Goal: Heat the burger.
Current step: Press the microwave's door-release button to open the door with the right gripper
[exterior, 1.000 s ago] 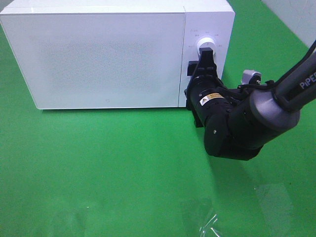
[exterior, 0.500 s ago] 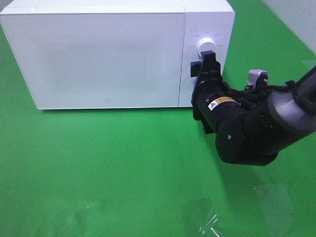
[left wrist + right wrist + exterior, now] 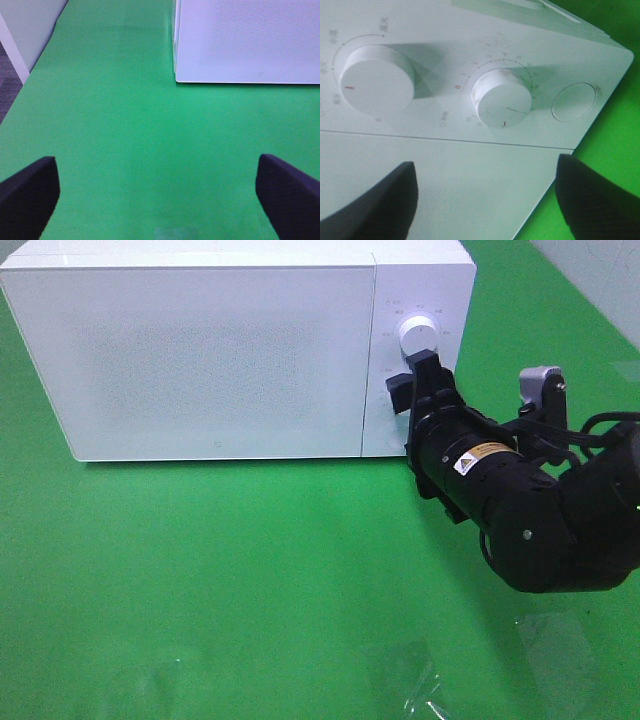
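Observation:
The burger is hidden; no view shows it. The white microwave [image 3: 200, 350] stands at the back with its door shut. My right gripper [image 3: 411, 376] hovers just in front of its control panel, below the upper knob [image 3: 418, 333], open and holding nothing. The right wrist view shows both dials between the spread fingers: the power knob [image 3: 379, 80] and the timer knob [image 3: 502, 98], neither one touched by the right gripper [image 3: 485, 200]. My left gripper [image 3: 160, 200] is open over bare green mat, short of the microwave's [image 3: 250, 40] front corner.
A round button [image 3: 574, 102] sits beside the timer knob on the panel. A scrap of clear plastic film [image 3: 425, 695] lies on the green mat near the front edge. A grey wall and floor edge [image 3: 15, 55] border the mat beyond the left arm.
The right arm has drawn back from the control panel, shifting right and lower in the high view, and its jaws have widened. The left gripper has not moved.

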Available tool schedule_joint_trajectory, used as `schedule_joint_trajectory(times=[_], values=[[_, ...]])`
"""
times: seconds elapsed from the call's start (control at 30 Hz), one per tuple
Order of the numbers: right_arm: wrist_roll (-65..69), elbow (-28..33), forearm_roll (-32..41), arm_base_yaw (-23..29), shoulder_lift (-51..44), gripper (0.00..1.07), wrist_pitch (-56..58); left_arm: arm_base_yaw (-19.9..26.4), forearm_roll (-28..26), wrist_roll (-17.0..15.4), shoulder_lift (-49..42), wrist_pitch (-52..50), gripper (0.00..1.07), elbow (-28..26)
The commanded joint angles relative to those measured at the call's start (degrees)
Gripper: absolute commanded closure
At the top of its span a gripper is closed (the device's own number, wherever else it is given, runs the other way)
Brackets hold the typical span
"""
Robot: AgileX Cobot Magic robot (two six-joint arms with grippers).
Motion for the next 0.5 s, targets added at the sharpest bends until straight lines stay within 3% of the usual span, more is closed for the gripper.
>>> schedule_joint_trajectory(times=[0.03,0.5], values=[[-5.8,0.7,-0.7,0.2,-2.9,0.35,2.8,0.1,-0.4,-0.2,-1.1,-0.5,0.07,0.3],[-49.5,0.6,-0.9,0.1,-15.0,0.35,25.4,0.1,-0.4,-0.2,-1.1,-0.5,0.07,0.3]])
